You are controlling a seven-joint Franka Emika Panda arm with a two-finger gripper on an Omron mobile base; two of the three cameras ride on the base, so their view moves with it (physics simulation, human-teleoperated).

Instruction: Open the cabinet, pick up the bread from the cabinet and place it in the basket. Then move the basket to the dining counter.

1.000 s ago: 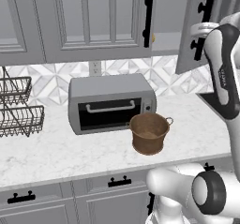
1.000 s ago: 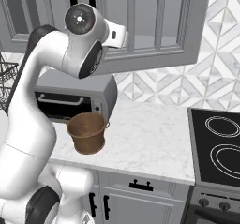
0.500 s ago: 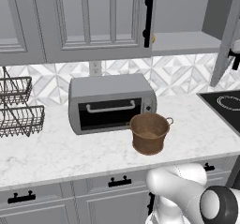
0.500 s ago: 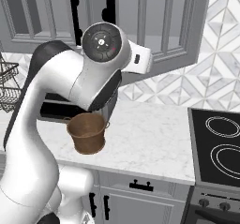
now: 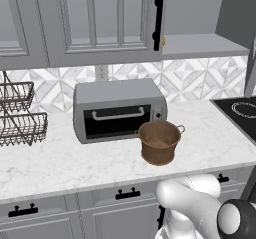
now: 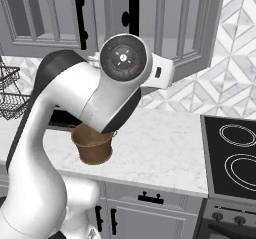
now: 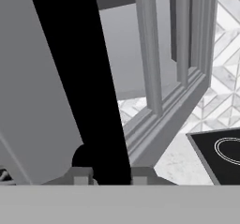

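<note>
The grey cabinet (image 5: 100, 23) has its right door (image 6: 187, 28) swung open, baring a shelf (image 5: 200, 47). In the hand view my gripper (image 7: 111, 176) is shut on that door's long black bar handle (image 7: 79, 78), which fills the gap between the two fingertips. A small yellow-orange bit, the bread (image 5: 163, 41), peeks out on the shelf beside the closed door's edge. The brown basket (image 5: 159, 143) stands upright and empty on the worktop in front of the toaster oven. My arm partly covers the basket (image 6: 95, 150) in the right base view.
A grey toaster oven (image 5: 117, 110) sits against the tiled wall behind the basket. Dark wire racks (image 5: 20, 113) stand at the left. A black stove top (image 6: 232, 153) lies to the right. Grey drawers (image 5: 127, 195) run under the marble worktop (image 5: 60, 168).
The cabinet door has swung further open to the right. My arm followed it out of the left base view and looms larger in the right base view.
</note>
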